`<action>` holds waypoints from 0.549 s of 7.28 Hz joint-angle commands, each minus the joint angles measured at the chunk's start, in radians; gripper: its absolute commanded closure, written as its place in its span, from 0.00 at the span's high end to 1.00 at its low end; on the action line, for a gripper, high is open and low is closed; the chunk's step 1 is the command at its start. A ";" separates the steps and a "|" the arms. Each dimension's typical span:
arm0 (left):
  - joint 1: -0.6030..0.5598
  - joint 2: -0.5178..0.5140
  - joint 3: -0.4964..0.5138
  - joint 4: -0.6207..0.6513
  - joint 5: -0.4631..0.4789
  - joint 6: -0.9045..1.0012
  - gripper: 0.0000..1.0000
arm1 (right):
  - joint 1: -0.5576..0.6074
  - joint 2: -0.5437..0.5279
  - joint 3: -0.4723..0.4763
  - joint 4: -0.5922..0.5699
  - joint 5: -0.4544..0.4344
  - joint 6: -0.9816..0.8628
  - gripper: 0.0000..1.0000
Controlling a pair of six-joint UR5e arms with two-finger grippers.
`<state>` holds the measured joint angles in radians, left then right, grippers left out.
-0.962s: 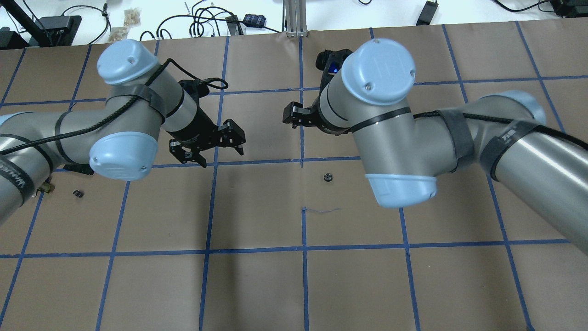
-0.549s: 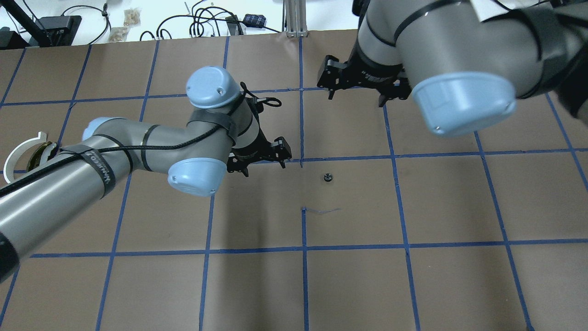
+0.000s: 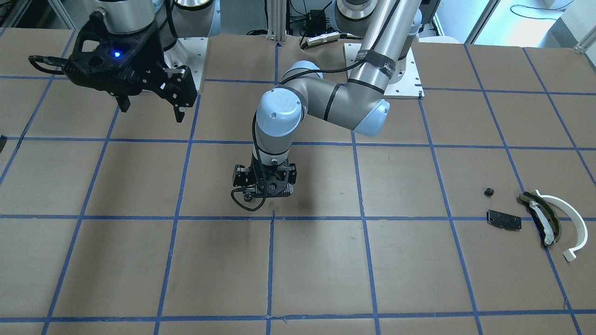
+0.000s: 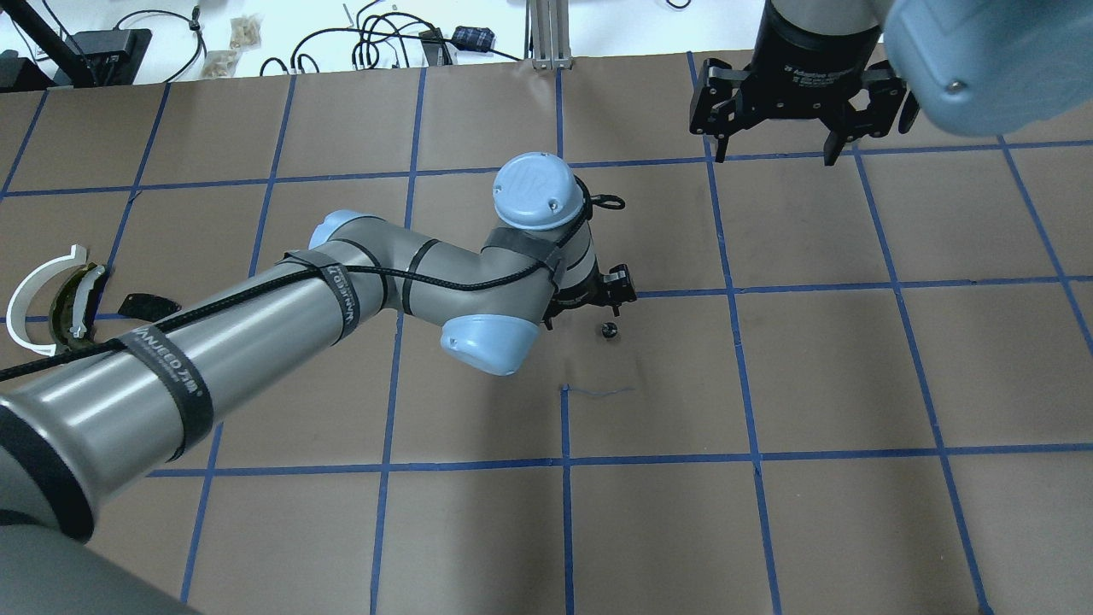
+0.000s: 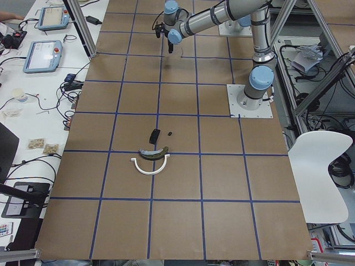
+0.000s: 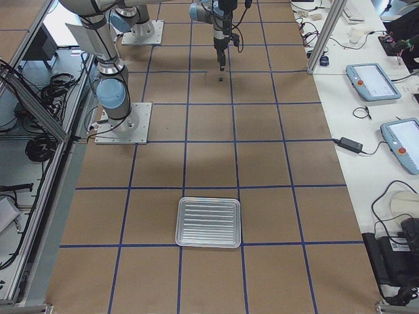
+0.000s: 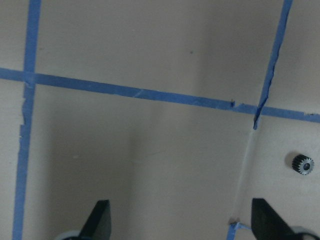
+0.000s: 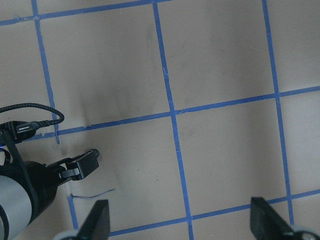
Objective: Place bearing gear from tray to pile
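**Left pincer set beside the bearing gear at mid-worktop**

*Front-facing view.* The left pincer point(image 3: 263, 188) points straight down near the centre of the worktop point(image 3: 419, 279). The bearing gear point(image 3: 247, 197) is a small dark dot just beside it, partly lost against a cable loop. The pile point(image 3: 540, 214) lies well apart at the view's right: a white half-ring arc point(image 3: 577, 217), an olive-and-dark curved piece point(image 3: 535, 204) and a black plate point(image 3: 504, 219). The right pincer point(image 3: 151, 111) hangs high and empty, still moving, probably to leave the centre free.

*Overhead view.* The bearing gear point(image 4: 609, 330) rests on bare paper just outside the left pincer point(image 4: 582, 314), not between its fingers. The vertical pose suits a top-down grasp of so small a part. The right pincer point(image 4: 774, 155) is spread and holds nothing.

*Left side view.* The pile point(image 5: 151, 154) lies toward the left arm's end of the worktop, which probably explains why that arm attends the gear.

*Right side view.* The tray point(image 6: 209, 222) sits at the opposite end and looks empty. The bearing gear point(image 6: 220, 79) is off it, far along the worktop.

*Left wrist view.* The fingers point(image 7: 97, 222) are spread wide with nothing between them. The bearing gear point(image 7: 301, 164) lies ahead and outside the right-hand finger, so a sideways correction seems needed before closing.

*Right wrist view.* The fingertips point(image 8: 265, 220) are spread over bare gridded paper.
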<state>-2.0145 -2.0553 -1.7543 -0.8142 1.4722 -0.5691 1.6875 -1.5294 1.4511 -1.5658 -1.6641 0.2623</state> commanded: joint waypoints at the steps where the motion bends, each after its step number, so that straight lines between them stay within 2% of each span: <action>1: -0.064 -0.067 0.055 -0.003 0.084 -0.028 1.00 | -0.041 0.005 -0.005 -0.012 0.054 -0.130 1.00; 2: -0.066 -0.097 0.062 0.006 0.088 -0.026 1.00 | -0.070 0.005 0.006 -0.078 0.053 -0.217 1.00; 4: -0.085 -0.105 0.100 -0.012 0.141 -0.034 1.00 | -0.072 -0.005 0.021 -0.095 0.058 -0.229 1.00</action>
<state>-2.0859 -2.1564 -1.6745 -0.8137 1.5768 -0.5995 1.6193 -1.5285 1.4611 -1.6476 -1.6099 0.0471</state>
